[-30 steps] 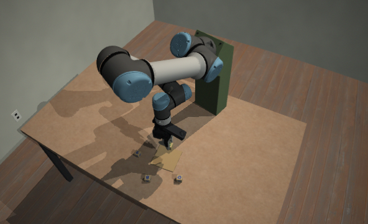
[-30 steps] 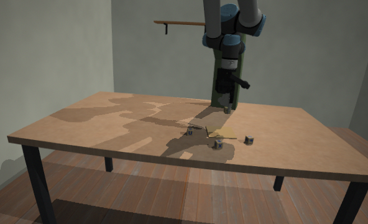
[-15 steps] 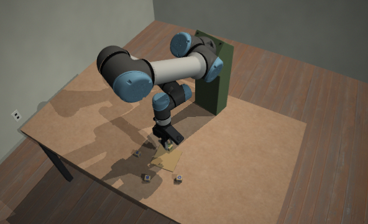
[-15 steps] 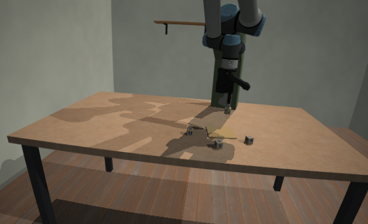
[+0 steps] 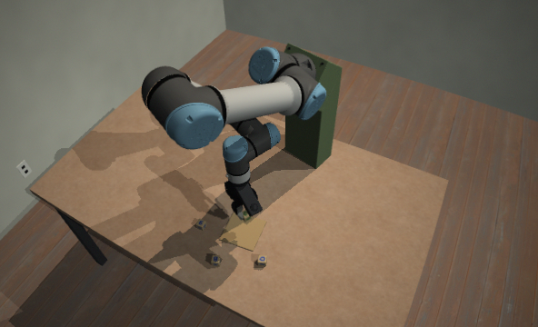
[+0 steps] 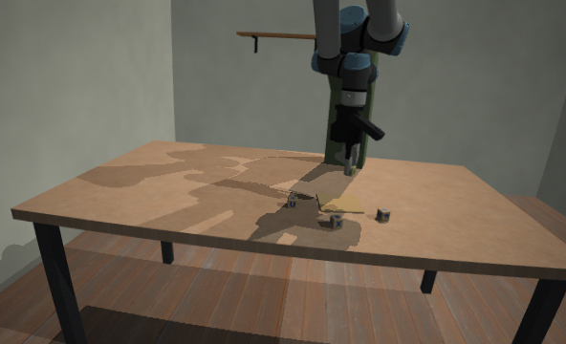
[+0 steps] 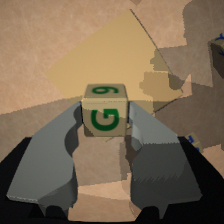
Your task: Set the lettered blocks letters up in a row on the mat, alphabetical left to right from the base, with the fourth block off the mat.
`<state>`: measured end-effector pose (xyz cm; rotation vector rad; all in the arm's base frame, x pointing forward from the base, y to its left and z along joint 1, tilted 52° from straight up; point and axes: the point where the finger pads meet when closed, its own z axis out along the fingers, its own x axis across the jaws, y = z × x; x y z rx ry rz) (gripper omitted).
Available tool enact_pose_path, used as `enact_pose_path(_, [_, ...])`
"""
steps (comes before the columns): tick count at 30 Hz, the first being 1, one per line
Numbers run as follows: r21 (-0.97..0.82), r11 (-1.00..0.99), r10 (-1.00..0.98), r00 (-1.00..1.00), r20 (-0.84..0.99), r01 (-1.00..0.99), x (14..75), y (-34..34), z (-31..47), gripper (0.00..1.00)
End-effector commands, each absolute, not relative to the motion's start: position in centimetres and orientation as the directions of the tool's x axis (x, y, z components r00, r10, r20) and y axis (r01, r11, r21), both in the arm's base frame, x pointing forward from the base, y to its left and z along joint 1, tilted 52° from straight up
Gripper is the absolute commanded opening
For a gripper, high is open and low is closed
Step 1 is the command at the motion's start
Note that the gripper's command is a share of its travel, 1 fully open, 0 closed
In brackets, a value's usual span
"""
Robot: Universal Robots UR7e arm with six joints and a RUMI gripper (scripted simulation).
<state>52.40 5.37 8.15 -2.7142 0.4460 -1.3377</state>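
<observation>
My gripper [image 7: 105, 103] is shut on a tan block with green marks [image 7: 104, 116]; a G faces the wrist camera and a 6 or 9 shows on the adjoining face. It hangs above the tan mat [image 7: 112, 65]. In the top and exterior views the gripper [image 5: 244, 213] holds the block over the mat's [image 5: 244, 233] near-base edge, well above the table [image 6: 342, 167]. Three blocks with blue marks lie off the mat on the table: one [image 5: 200, 223] to the left, one [image 5: 214, 259] in shadow at the front, one [image 5: 261, 260] at the front right.
The green robot pedestal [image 5: 314, 113] stands behind the mat. The arm casts large shadows over the table's left half. The table's front edge [image 5: 183, 286] runs close to the two front blocks.
</observation>
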Motion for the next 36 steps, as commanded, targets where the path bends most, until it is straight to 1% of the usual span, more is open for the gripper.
enact_pose_path(1, [-0.302,-0.904,-0.424,0.537,0.729,-0.303,52.54,5.37,8.38,0.09])
enact_pose_path(4, [-0.352,-0.872,-0.486,0.515,0.706,-0.341,52.62,5.34,8.48,0.09])
enact_pose_path(6, [-0.352,-0.872,-0.486,0.515,0.706,-0.341,52.62,5.34,8.48,0.09])
enact_pose_path(8, [-0.411,-0.828,-0.558,0.484,0.674,-0.383,52.7,5.3,8.59,0.09])
enact_pose_path(18, [-0.553,-0.68,-0.731,0.385,0.563,-0.482,52.9,5.14,8.87,0.09])
enact_pose_path(21, [-0.591,-0.627,-0.777,0.35,0.523,-0.508,52.96,5.08,8.95,0.09])
enact_pose_path(23, [-0.591,-0.627,-0.777,0.35,0.523,-0.508,52.96,5.08,8.95,0.09])
enact_pose_path(25, [-0.633,-0.559,-0.827,0.306,0.471,-0.536,53.02,5.0,9.03,0.09])
enact_pose_path(36, [-0.73,-0.335,-0.94,0.163,0.299,-0.595,53.16,4.73,9.25,0.09])
